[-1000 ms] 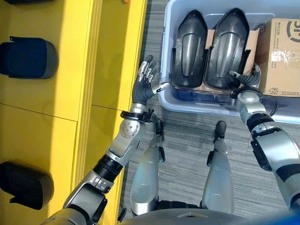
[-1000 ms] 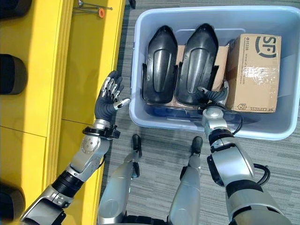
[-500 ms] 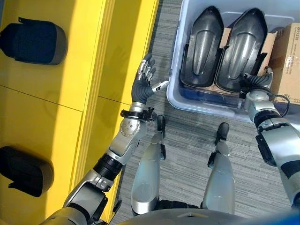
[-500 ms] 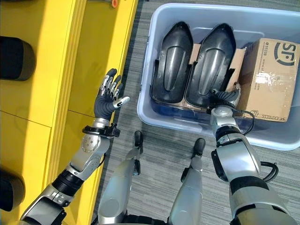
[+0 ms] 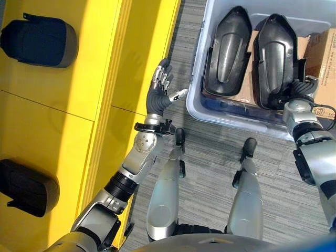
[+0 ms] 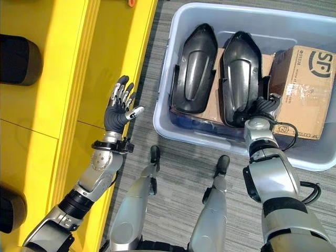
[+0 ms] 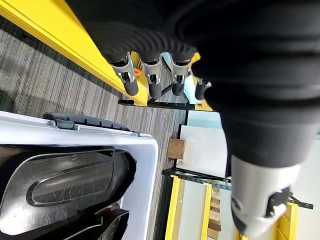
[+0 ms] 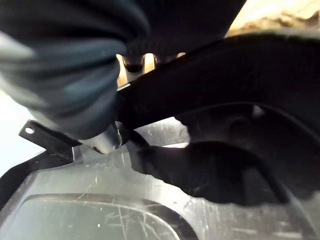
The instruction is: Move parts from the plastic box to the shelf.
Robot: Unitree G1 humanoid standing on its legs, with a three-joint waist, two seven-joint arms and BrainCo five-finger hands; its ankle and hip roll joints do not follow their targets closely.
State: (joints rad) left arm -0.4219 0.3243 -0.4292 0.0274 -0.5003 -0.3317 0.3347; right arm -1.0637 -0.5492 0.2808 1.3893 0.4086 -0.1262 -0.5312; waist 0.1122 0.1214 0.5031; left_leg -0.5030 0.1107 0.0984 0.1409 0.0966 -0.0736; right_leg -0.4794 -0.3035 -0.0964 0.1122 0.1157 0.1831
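Two black parts lie in the plastic box (image 6: 163, 113): left part (image 6: 193, 68), and right part (image 6: 242, 79) with right hand (image 6: 262, 109) fingers curled on its near edge. Beside them, one cardboard carton (image 6: 296, 89). Left hand (image 6: 118, 113) open, raised between box and yellow shelf (image 6: 63, 79).

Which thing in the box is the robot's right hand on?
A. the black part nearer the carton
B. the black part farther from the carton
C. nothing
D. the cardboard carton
A: the right hand grips the lower edge of the black part beside the carton.
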